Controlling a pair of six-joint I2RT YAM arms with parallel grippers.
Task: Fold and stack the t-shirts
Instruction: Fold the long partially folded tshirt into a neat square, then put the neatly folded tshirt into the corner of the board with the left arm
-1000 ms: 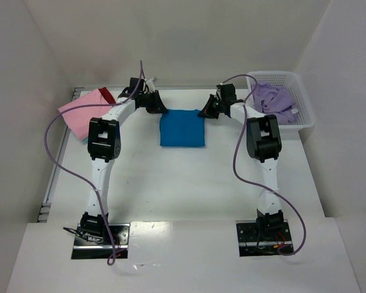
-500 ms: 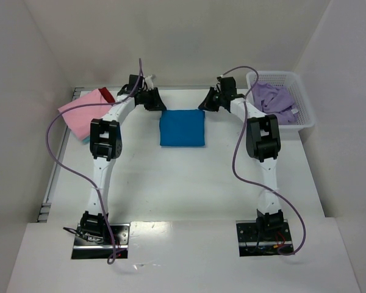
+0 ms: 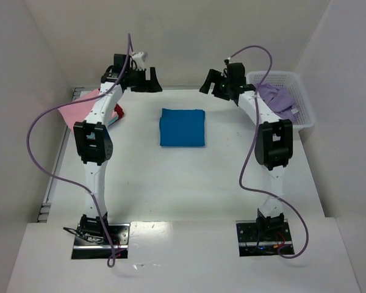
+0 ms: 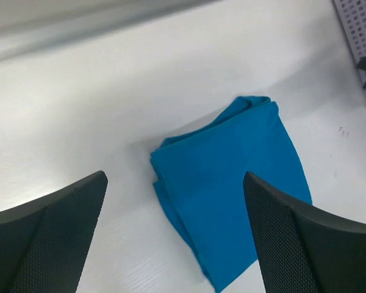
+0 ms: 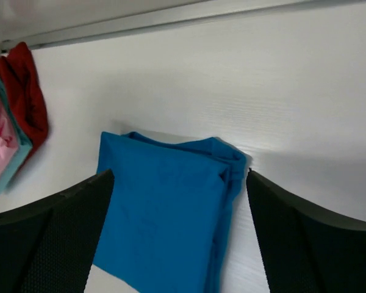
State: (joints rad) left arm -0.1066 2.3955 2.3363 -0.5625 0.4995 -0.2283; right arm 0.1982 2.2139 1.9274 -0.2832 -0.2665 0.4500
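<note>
White counter [image 3: 189, 183], walled in white on three sides. Left arm [image 3: 93, 143] and right arm [image 3: 273, 143] rise from bases at the near edge and reach to the far edge, with purple cables [image 3: 39, 152] looping off each.

White mesh basket [image 3: 307, 108] sits at the far right corner of the counter. Lavender t-shirt [image 3: 277, 97] is bunched inside it, unfolded.

Pink t-shirt [image 3: 70, 113] lies at the far left, partly hidden by the left arm. A teal cloth [image 5: 12, 159] edge shows under it in the right wrist view. Red t-shirt [image 3: 118, 112] sits just beside the pink one, on its inner side; whether it is folded cannot be told.

Blue t-shirt [image 3: 182, 127] is folded into a neat rectangle and lies flat at counter centre, toward the far side, well apart from the pile and the basket. No claw is touching it. The fold layers show along one edge in both wrist views.

Left claw [image 3: 145, 81] hovers over the far edge, left of the blue shirt. Its fingers are spread wide with nothing between them, and the wrist view shows the shirt below the gap [image 4: 174, 177].

Right claw [image 3: 215, 82] hovers over the far edge, right of the shirt and near the basket. Its fingers are also wide apart and empty [image 5: 180, 177].
</note>
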